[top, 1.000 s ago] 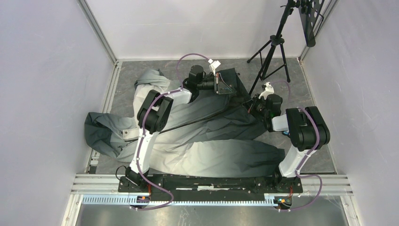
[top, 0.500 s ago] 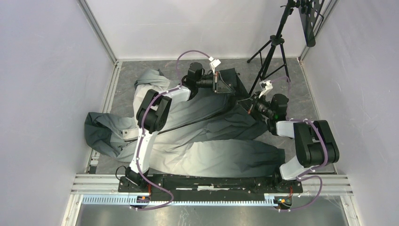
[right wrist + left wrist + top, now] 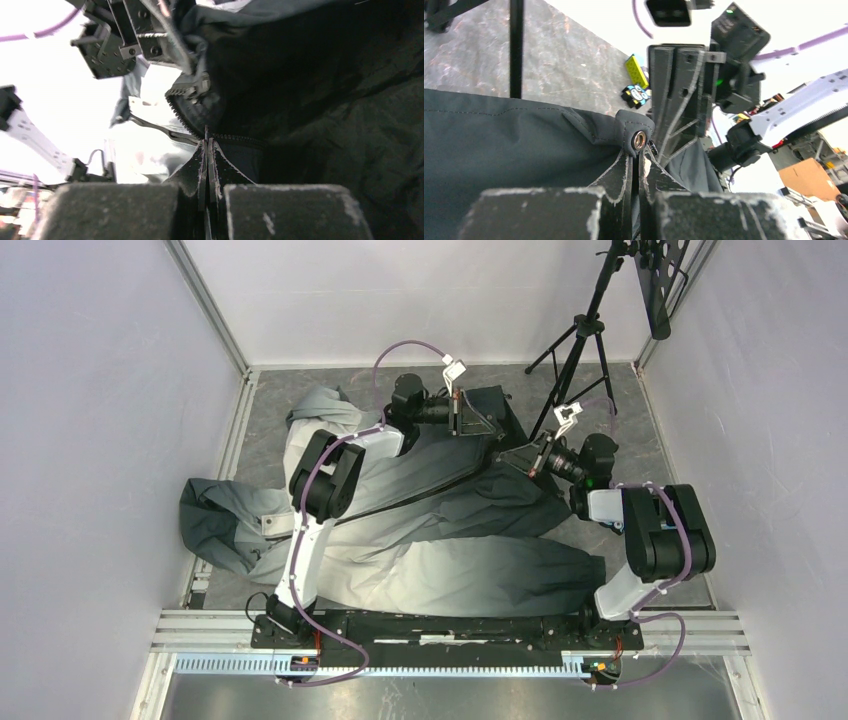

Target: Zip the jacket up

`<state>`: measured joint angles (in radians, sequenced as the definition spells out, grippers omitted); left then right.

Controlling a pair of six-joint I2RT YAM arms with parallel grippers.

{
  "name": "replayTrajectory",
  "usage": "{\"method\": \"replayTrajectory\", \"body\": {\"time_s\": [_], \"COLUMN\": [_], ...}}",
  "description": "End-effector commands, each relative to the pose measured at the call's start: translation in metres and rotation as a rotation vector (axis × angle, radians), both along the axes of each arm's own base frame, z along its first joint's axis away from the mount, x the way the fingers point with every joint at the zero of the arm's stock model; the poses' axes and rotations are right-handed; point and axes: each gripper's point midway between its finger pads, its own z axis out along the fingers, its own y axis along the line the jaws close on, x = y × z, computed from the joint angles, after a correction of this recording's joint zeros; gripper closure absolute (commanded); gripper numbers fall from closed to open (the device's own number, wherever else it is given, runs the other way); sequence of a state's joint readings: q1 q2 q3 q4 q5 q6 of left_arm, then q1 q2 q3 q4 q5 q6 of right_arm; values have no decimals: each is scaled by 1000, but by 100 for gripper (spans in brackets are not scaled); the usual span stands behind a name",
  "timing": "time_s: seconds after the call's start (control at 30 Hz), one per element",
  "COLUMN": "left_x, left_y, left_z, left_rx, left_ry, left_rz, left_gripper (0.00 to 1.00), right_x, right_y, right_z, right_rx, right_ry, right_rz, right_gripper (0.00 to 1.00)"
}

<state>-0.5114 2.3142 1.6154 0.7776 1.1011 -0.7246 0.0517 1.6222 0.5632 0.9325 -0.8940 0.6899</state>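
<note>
The jacket lies spread across the table, light grey at the left and black at its far right end. My left gripper is shut on a black hem corner with a brass snap, held slightly raised. My right gripper is just beside it, shut on the jacket's zipper edge just below the metal zipper pull. In the left wrist view the right gripper stands right behind the snap corner. The zipper line runs diagonally across the jacket.
A black tripod stands at the back right, close to the right arm. Metal rails border the table on the left. A small yellow and black object lies on the floor beyond the jacket.
My right gripper has moved up and left, closing in on the left gripper, while its elbow swung right. The left gripper shifted slightly up and left with the hem corner.
</note>
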Motion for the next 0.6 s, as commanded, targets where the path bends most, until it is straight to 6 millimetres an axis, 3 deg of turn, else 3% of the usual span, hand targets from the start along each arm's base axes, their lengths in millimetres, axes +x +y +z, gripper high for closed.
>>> {"method": "replayTrajectory", "body": {"time_s": [0.0, 0.17, 0.57], "left_x": [-16, -16, -11], "left_y": [7, 8, 7], "left_z": [52, 49, 37], "left_rx": [-129, -129, -97], "left_ry": [-118, -111, -107], "left_rz": [-67, -68, -49], "left_gripper": [98, 98, 98], "right_x": [3, -4, -6], "right_y": [-4, 0, 0], "right_z": [36, 49, 48], "right_rx": [157, 252, 247], "right_ry": [-42, -60, -68], "right_rz": [38, 89, 101], "right_gripper": [100, 100, 100]}}
